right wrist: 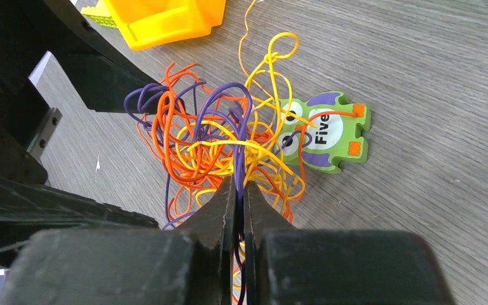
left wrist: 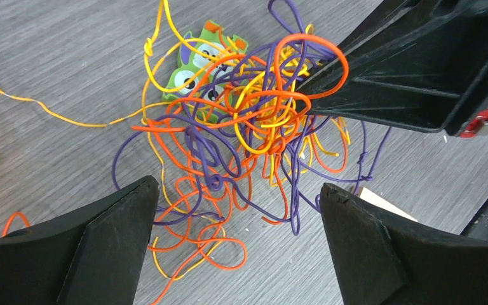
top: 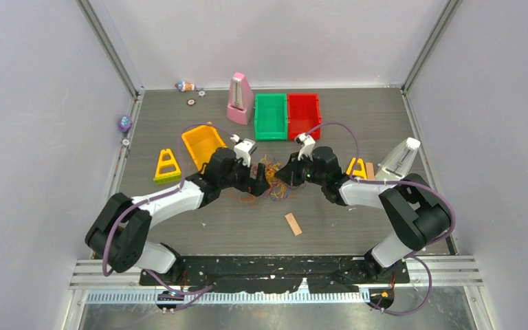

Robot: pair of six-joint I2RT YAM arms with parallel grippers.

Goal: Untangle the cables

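Left wrist view puts the cables, a loose knot of orange, yellow and purple strands, in the centre of the frame held up above the grey table by the right gripper, partly hiding a green owl puzzle piece. The left gripper hangs at the near side of the heap with its jaws spread wide, one at lower left and one at lower right, with nothing pinched; this looks like a stance for taking a new hold on the near loops. The right gripper enters from the upper right there, and its own wrist view shows its jaws pressed together on a few purple and yellow strands at the knot's lower edge, probably to anchor that side while loops are drawn away. One yellow strand trails free toward the left edge of the left wrist view. From above, the knot hangs over mid-table between both grippers. The yellow bin stands close at upper left, and bare table lies toward the bottom of the frame, apart from a small wooden block.
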